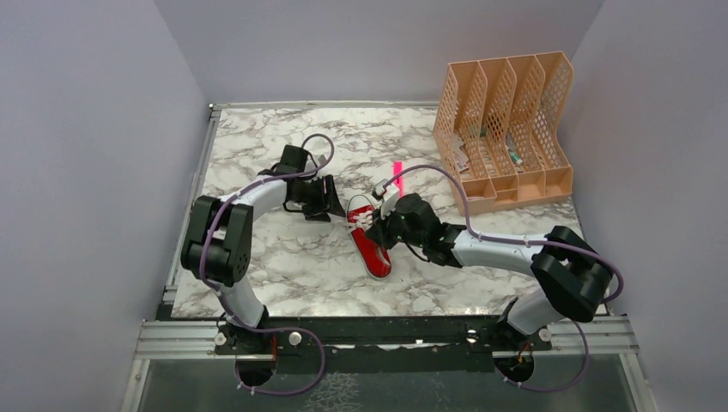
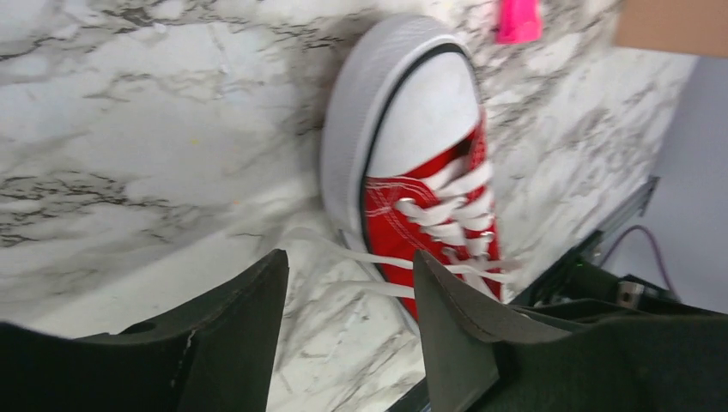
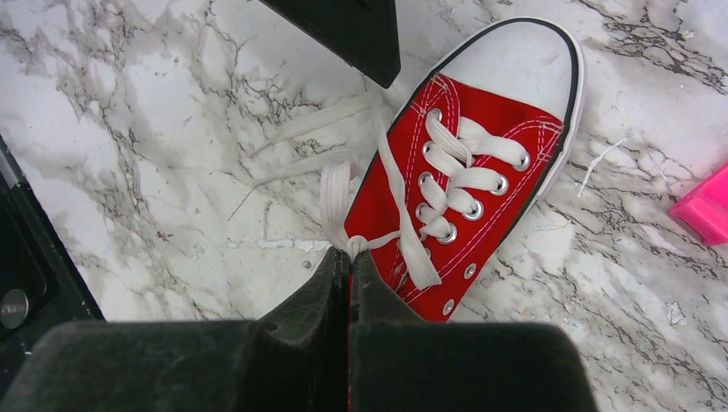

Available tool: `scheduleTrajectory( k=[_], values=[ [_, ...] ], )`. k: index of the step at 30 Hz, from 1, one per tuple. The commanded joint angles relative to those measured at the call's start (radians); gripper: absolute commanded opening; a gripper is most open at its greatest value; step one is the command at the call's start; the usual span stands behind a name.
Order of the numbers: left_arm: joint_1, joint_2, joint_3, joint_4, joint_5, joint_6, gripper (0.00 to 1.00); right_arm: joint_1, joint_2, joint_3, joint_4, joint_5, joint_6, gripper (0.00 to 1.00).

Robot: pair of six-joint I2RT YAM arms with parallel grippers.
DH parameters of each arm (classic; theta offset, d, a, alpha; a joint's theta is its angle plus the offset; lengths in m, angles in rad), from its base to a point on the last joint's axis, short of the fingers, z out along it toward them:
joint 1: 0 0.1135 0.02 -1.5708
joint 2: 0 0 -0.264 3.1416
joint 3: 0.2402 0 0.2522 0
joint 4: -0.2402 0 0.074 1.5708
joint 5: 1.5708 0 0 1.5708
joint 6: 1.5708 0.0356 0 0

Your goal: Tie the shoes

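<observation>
Plain lilac-grey walls (image 1: pixel 86 129) box in a white-and-grey marble-pattern bench (image 1: pixel 275 266). Biggest item on it is a peach plastic lattice file organiser (image 1: pixel 506 120) w/ four upright slots, at the far right corner. A few small bits lie low in the slots, too small to ID. Only the top cam shows the organiser whole; the left wrist cam catches just a tan corner of it.

Left arm (image 1: pixel 249 202) & right arm (image 1: pixel 498 249), black and white, reach in from the near edge and meet mid-bench. A small red canvas low-top sneaker (image 1: pixel 369 245) (image 2: pixel 412 112) (image 3: pixel 481 163) w/ white rubber sole & toe cap sits on its sole there, btwn the two hands, toe toward the far side.

Left hand (image 1: pixel 322 199) (image 2: pixel 350 266) is just beside the sneaker's laced part on its left, fingers apart at a medium gap, gripping nothing. Its own cam shows two loose lace strands running over the bench across that gap.

Right hand (image 1: pixel 382 227) (image 3: pixel 348 257) is at the sneaker's right side, fingers pressed together, pinching the white laces (image 3: pixel 446 163) where a strand leaves the lacing. Right wrist cam shows that pinch; in the top cam it's too small to read.

A slim pink marker (image 1: pixel 397 169) (image 2: pixel 518 19) (image 3: pixel 704 206) lies on the bench beyond the toe, apart from the sneaker.
</observation>
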Motion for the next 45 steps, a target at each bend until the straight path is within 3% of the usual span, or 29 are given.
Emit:
scheduleTrajectory(
  k=[1, 16, 22, 29, 33, 35, 40, 45],
  values=[
    [-0.019, 0.088, 0.109, -0.225, -0.153, 0.126, 0.58, 0.0, -0.004, 0.028, -0.018, -0.03, 0.012, 0.01],
    [-0.035, 0.15, 0.071, -0.102, -0.125, -0.137, 0.63, -0.001, -0.002, 0.03, -0.009, -0.027, 0.002, 0.01],
    [-0.023, 0.123, -0.046, -0.048, -0.107, -0.343, 0.49, -0.002, -0.013, 0.023, -0.007, -0.018, 0.0, 0.01],
    [0.013, 0.012, -0.118, -0.051, -0.256, -0.538, 0.48, 0.0, -0.013, 0.022, -0.005, -0.02, 0.007, 0.01],
    [0.043, -0.02, -0.081, -0.084, -0.277, -0.507, 0.46, 0.0, -0.02, 0.023, -0.011, -0.019, -0.001, 0.01],
    [0.044, -0.03, -0.049, -0.099, -0.284, -0.433, 0.41, -0.001, -0.022, 0.023, -0.011, -0.018, -0.002, 0.01],
    [0.034, -0.07, -0.023, -0.121, -0.223, -0.176, 0.43, -0.001, -0.022, 0.021, -0.008, -0.019, -0.006, 0.01],
    [-0.044, -0.075, 0.029, -0.297, -0.296, 0.011, 0.44, 0.0, -0.013, 0.023, 0.0, -0.022, 0.001, 0.01]
  ],
)
